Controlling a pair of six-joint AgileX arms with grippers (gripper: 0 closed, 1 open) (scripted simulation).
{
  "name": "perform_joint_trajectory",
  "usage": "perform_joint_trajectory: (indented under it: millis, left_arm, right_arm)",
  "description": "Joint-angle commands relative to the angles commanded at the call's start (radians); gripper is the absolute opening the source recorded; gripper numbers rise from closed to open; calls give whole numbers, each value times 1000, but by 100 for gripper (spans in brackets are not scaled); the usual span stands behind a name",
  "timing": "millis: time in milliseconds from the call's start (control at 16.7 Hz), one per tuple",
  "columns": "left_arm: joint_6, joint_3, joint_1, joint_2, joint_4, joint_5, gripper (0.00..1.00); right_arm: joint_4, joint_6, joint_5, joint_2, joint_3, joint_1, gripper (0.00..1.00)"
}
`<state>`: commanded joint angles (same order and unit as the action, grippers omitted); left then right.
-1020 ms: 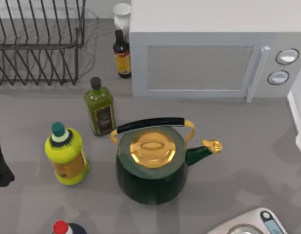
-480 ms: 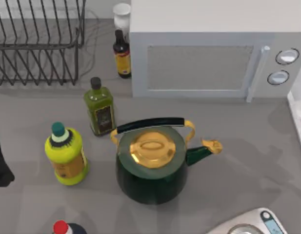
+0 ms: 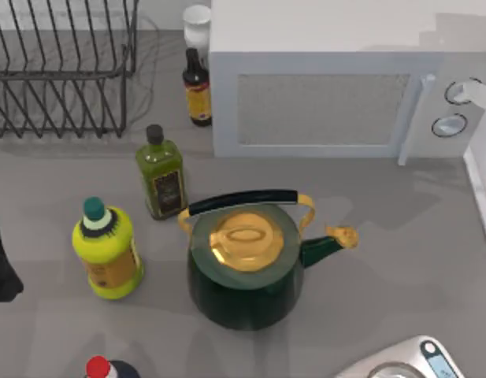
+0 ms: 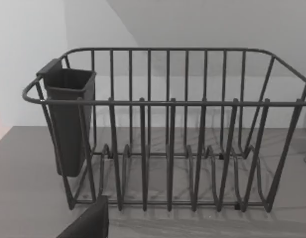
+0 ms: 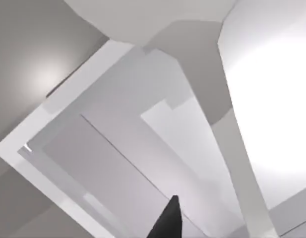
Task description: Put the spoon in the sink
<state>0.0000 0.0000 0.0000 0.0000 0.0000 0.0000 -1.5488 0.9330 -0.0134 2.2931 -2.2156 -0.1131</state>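
Left gripper [image 4: 88, 223]: I see one dark edge of it in the left wrist view, low in front of the dish rack [image 4: 167, 148]. I cannot tell whether it is spread or pressed together. The arm sits at the table's left edge, which I judge to be a parked pose.

Right gripper [image 5: 165, 225]: a dark tip shows in the right wrist view against angled white panels, and its state I cannot tell. A soft shadow lies across the microwave [image 3: 321, 102] at its right end, so I judge this arm hangs high on that side.

Spoon, location: I cannot tell; nothing I can confirm as a small white spoon.

Spoon, heading and long axis: cannot tell, for the same reason.

Sink: a white rimmed edge [image 3: 483, 197] at the table's right side is my best candidate, unconfirmed.

Clutter: the kettle [image 3: 243, 276] stands mid-table with its spout to the right. The green oil bottle [image 3: 161, 177] and yellow bottle [image 3: 107, 252] stand upright to its left, and the kitchen scale [image 3: 408, 362] sits at the near right.

Placement rationale: I judge the upright items to be distractors, spaced apart so that an arm can pass between them.

Step in hand: a search or approach, by my reading.
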Motion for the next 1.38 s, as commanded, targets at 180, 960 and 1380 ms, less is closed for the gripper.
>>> perform_joint_trajectory:
  millis: [180, 960, 1380]
  left_arm:
    - [0, 0, 0, 0, 0, 0, 100]
    - [0, 0, 0, 0, 0, 0, 100]
    - [0, 0, 0, 0, 0, 0, 100]
  right_arm:
    - [-77, 8, 0, 194, -305, -18, 0]
    - [-160, 10, -2, 445, -675, -40, 0]
    - [28, 9, -3, 363, -387, -40, 0]
